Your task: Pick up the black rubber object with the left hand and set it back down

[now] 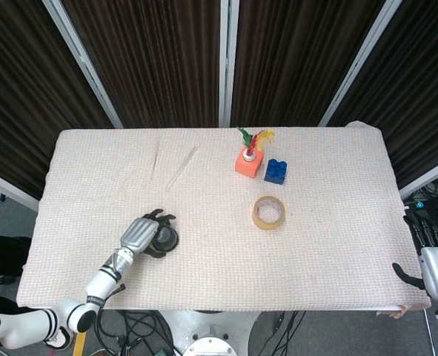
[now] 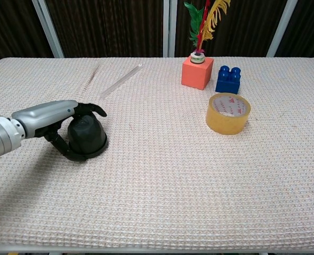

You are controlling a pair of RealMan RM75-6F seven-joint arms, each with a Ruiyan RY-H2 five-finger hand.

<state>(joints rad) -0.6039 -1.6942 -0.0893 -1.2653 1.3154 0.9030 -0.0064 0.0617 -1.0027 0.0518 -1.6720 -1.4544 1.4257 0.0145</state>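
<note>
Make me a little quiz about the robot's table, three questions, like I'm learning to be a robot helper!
1. True or false: the left hand is wrapped around the black rubber object.
2. Which thing sits closest to the tape roll? A) clear stick B) blue brick C) black rubber object
3. Fill in: the feathers stand in the ___ block.

Key: 1 true; 2 B; 3 orange. The black rubber object rests on the cloth with the hand's fingers around it. The right hand waits off the table's edge.
</note>
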